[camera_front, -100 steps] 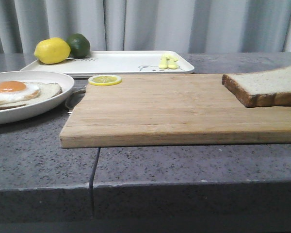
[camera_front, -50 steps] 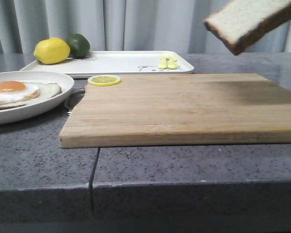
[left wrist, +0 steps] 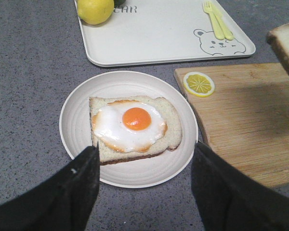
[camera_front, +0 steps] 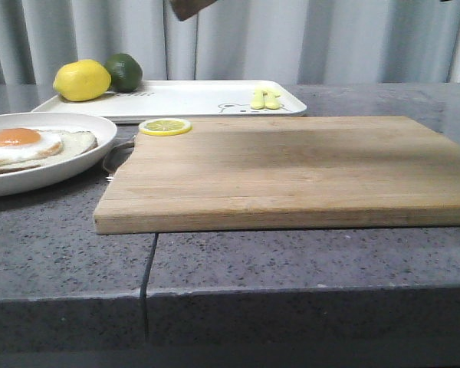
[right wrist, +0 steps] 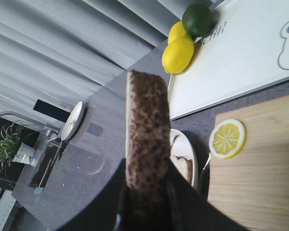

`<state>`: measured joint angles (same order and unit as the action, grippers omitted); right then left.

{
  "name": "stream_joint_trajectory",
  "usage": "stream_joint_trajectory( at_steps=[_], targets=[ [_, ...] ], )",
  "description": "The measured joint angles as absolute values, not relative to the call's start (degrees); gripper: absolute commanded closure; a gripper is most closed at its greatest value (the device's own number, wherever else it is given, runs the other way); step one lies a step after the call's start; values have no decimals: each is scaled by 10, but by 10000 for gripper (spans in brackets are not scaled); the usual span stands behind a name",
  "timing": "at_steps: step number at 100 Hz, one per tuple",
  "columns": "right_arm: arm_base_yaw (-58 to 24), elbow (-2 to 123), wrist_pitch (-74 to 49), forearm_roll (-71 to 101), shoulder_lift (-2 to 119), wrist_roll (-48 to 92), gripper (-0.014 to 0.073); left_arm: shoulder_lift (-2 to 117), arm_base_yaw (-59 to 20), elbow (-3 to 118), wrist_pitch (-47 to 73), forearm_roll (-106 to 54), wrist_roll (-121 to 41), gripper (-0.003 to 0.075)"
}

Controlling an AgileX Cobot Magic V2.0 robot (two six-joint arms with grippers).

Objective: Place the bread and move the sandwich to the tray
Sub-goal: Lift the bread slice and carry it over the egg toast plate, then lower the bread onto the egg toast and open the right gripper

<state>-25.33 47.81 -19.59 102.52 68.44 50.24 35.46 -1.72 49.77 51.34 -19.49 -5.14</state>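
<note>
Right wrist view shows the right tool (right wrist: 147,211) clamped on the bread (right wrist: 147,144), held edge-up in the air, apparently above the cutting board. The sandwich (left wrist: 132,126) sits on the plate (left wrist: 77,120) with only its egg on top, the left tool (left wrist: 144,159) open above it. Bread placement is underway; the tray (left wrist: 159,33) awaits the sandwich.

Board (camera_front: 284,169) bare across frame centre and right, only lemon slice (camera_front: 165,126) at its upper-left corner. Tray (camera_front: 192,98) middle free; lemon (camera_front: 82,80), lime (camera_front: 124,71) crowd its left end, fork (camera_front: 265,97) its right.
</note>
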Motion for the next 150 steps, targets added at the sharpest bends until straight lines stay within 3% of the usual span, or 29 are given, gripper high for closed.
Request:
stream_joint_trajectory(
  at_steps=[24, 56, 127, 139, 150],
  targets=[
    [-370, 576, -121, 1036, 797, 507, 651, 355, -17, 498, 513, -195, -51, 335],
    [-449, 705, -84, 1040, 957, 475, 651, 355, -17, 498, 513, -195, -51, 335],
    [-494, 778, -40, 1045, 1075, 423, 646, 355, -17, 498, 513, -195, -51, 335],
    [-494, 778, -37, 1045, 1075, 423, 572, 355, -17, 498, 513, -195, -51, 335],
    [-494, 779, -35, 1045, 1075, 423, 423, 355, -17, 498, 513, -195, -51, 335]
  ],
)
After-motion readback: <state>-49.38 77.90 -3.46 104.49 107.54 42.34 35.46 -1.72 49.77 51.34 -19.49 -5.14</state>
